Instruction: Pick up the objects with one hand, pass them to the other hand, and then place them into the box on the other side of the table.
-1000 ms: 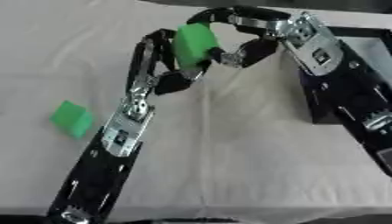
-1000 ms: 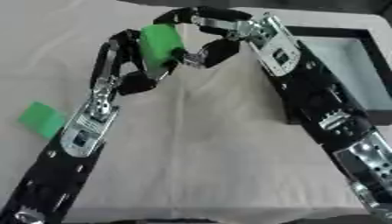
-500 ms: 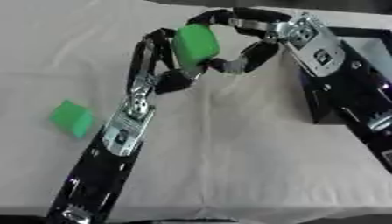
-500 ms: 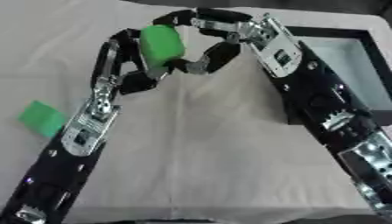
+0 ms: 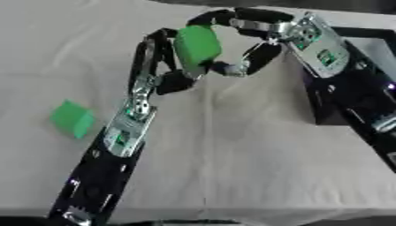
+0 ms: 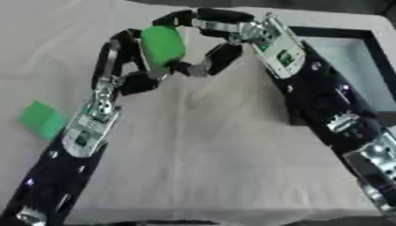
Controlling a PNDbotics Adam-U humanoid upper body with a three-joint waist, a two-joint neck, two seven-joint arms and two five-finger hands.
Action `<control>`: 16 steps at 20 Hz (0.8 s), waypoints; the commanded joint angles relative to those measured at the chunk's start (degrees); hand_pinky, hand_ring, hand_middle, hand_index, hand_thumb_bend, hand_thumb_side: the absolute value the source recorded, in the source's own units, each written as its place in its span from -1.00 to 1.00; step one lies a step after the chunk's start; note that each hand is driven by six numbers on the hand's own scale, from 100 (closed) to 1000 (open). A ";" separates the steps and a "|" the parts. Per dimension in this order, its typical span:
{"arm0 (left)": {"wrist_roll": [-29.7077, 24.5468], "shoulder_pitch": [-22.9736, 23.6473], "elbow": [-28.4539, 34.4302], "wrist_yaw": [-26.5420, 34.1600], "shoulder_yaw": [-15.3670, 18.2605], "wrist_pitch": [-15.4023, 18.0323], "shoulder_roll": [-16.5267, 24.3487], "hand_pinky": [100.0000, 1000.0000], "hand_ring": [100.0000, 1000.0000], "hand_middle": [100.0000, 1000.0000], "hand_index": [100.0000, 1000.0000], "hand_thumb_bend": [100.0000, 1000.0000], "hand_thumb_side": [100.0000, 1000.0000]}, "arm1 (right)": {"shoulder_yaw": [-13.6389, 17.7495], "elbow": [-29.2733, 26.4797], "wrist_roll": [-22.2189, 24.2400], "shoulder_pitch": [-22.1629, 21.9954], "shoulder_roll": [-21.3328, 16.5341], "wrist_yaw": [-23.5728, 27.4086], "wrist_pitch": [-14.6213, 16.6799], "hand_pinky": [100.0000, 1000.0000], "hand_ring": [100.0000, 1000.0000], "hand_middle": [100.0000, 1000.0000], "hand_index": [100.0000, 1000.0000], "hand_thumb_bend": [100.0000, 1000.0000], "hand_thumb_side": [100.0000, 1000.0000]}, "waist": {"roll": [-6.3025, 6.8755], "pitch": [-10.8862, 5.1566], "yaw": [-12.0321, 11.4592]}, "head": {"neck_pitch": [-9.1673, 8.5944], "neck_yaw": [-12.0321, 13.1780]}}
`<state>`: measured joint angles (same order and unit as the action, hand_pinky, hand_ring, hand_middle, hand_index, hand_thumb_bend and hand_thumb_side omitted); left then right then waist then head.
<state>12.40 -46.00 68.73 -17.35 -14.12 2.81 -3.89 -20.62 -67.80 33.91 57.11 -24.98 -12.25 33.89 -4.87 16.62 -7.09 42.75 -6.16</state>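
Observation:
A rounded green block (image 5: 197, 44) is held up above the far middle of the table, between both hands. My left hand (image 5: 164, 66) grips it from the left and from below, fingers curled round it. My right hand (image 5: 259, 26) arches its fingers over the block's top, and its thumb (image 5: 251, 59) curls in under the block's right side. A second green block (image 5: 72, 118), a cube, lies on the cloth at the left. The black box (image 6: 363, 75) with a pale inside stands at the right edge, partly behind my right arm.
A pale cloth (image 5: 224, 154) covers the table, with open cloth in the middle and the front. My two forearms run from the lower corners up to the far middle. The table's front edge crosses the bottom of the views.
My right thumb sits a little lower beneath the green block. The block and both arms have barely moved.

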 commanded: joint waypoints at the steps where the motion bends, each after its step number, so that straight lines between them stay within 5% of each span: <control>1: -0.02 -1.53 1.15 0.86 0.41 0.72 0.10 -0.45 -0.69 -0.80 -0.37 -1.00 -0.95 | 1.42 0.34 18.06 0.47 -1.31 0.06 18.08 1.00 0.95 0.85 1.00 -0.70 -0.39 | 0.17 -0.98 0.14 | 0.26 0.02; 16: -3.61 -1.27 1.42 6.13 -0.54 5.00 -0.07 -0.45 -0.68 -0.80 -0.36 -1.00 -0.95 | 5.09 2.36 18.04 0.42 -1.07 1.79 16.20 1.00 0.82 0.67 0.86 -0.82 -0.62 | 0.11 -0.82 -0.07 | 0.12 -0.04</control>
<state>9.00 -46.30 69.09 -11.88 -14.33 7.31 -3.91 -16.28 -65.05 34.66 56.71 -24.96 -10.95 33.14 -4.87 16.70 -7.14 42.75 -6.17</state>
